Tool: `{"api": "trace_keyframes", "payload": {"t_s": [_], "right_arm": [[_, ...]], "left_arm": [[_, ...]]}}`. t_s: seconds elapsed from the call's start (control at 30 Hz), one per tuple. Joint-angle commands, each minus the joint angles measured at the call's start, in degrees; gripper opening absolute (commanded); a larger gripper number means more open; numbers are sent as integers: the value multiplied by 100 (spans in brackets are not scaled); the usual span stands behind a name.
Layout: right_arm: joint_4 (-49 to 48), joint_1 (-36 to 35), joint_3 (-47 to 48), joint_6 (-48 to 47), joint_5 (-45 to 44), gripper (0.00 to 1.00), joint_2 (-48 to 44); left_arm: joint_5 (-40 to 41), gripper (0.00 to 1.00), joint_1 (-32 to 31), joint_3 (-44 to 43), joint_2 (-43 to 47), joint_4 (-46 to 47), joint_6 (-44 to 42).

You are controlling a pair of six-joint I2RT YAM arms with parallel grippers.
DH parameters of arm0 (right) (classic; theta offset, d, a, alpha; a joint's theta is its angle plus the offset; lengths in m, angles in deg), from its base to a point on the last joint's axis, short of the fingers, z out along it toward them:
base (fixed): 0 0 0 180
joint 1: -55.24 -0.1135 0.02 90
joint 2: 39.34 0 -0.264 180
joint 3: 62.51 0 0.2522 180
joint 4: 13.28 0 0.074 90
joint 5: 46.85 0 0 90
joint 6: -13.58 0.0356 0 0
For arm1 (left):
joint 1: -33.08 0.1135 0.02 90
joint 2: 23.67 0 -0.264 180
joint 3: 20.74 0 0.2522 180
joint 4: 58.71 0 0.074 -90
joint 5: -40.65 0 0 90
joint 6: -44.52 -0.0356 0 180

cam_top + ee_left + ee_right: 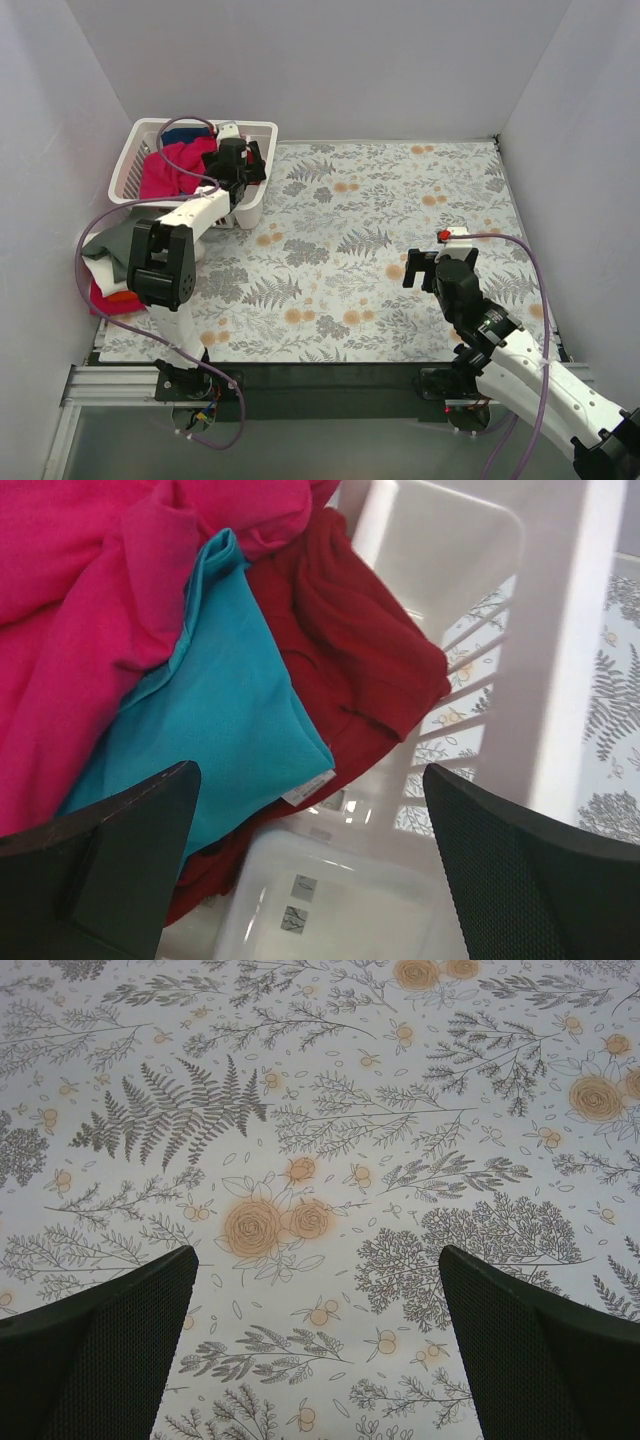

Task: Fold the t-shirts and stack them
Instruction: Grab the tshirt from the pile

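- Two grippers show in the top view. The left gripper [238, 165] hangs over the white lattice basket [258, 127] with its jaws spread wide and empty. The right gripper [420, 268] hovers over the floral table cover [380, 190], also spread and holding nothing.
- In the same view, a magenta t-shirt [165, 175] fills the basket's left part. A pile of shirts [105, 270] lies at the table's left edge, beside the left arm.
- In the left wrist view, the teal t-shirt [220, 720] lies in the basket between the magenta t-shirt and a dark red t-shirt [360, 650].
- Recommended procedure: lower the open jaws onto the teal t-shirt's free lower corner, pinch the teal cloth only, then lift straight up.
- Likely fault: the dark red t-shirt lies directly beneath that corner and may be caught in the same pinch.
- Labels, left wrist view: a small white sewn tab [308, 792] sits at the teal t-shirt's corner, and its print is too small to read. Two small marks [298, 900] on the basket floor are illegible.
- The right wrist view shows both fingers [100, 1360] set wide apart with only the floral table cover between them. No writing is present.
- Advice: hold this arm clear of the basket until a shirt reaches the table.
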Motion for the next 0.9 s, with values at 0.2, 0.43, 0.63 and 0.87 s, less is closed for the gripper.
{"api": "trace_keyframes", "payload": {"t_s": [0.2,0.43,0.63,0.87], "right_arm": [[-335,-23,95,50,-19,98,271],[-353,-23,95,41,-1,98,315],[-353,-23,86,32,25,98,289],[-353,-23,42,32,25,98,184]], "left_arm": [[194,71,71,-310,-187,62,-279],[300,58,97,-398,-354,-96,-376],[256,51,115,-477,-415,-166,-375],[317,0,124,-635,-302,-255,-270]]}}
